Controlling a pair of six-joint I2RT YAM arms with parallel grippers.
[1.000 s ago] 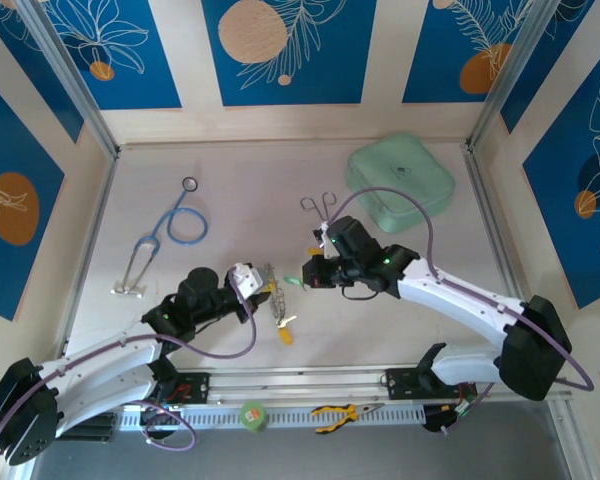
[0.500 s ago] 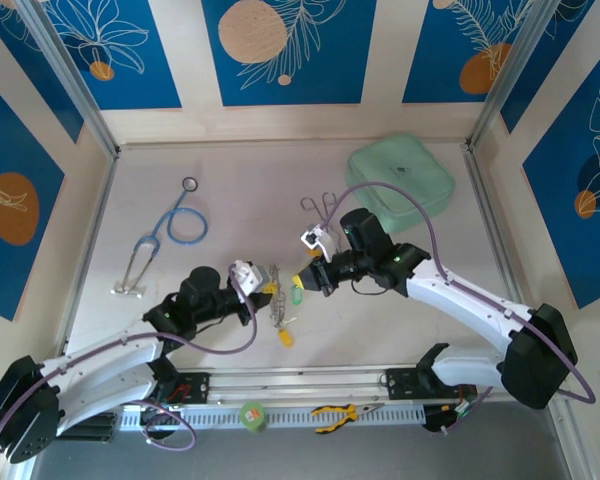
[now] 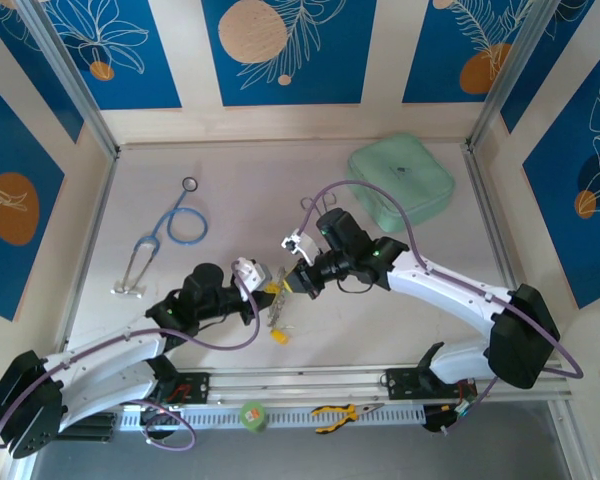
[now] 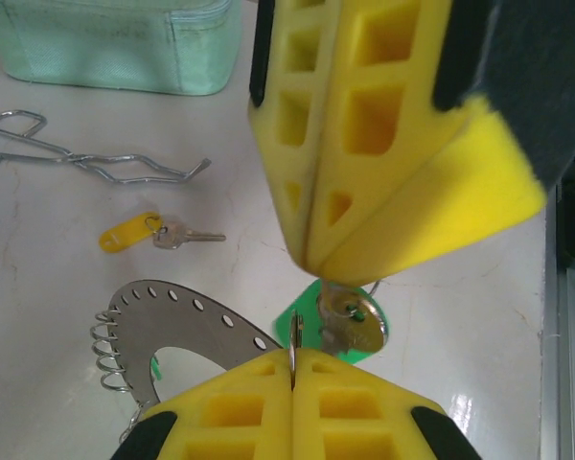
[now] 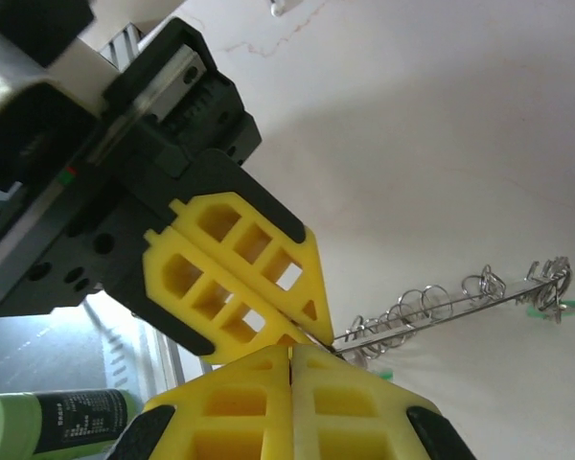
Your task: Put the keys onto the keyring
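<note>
Left wrist view: left gripper (image 4: pixel 293 369) pinches the keyring (image 4: pixel 172 316) by its rim, over the worktop (image 4: pixel 67 287) near the middle of its near edge, apparently so right gripper (image 4: pixel 311 264), clamped on a green key (image 4: pixel 350 324), can thread it; yellow key (image 4: pixel 134 233) waits beyond.

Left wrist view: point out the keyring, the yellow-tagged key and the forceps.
keyring (image 4: pixel 172 312), left wrist view, on its flat perforated plate.
yellow-tagged key (image 4: pixel 126 233), left wrist view, on its yellow head.
forceps (image 4: pixel 88 163), left wrist view, on its crossing arms.
</note>
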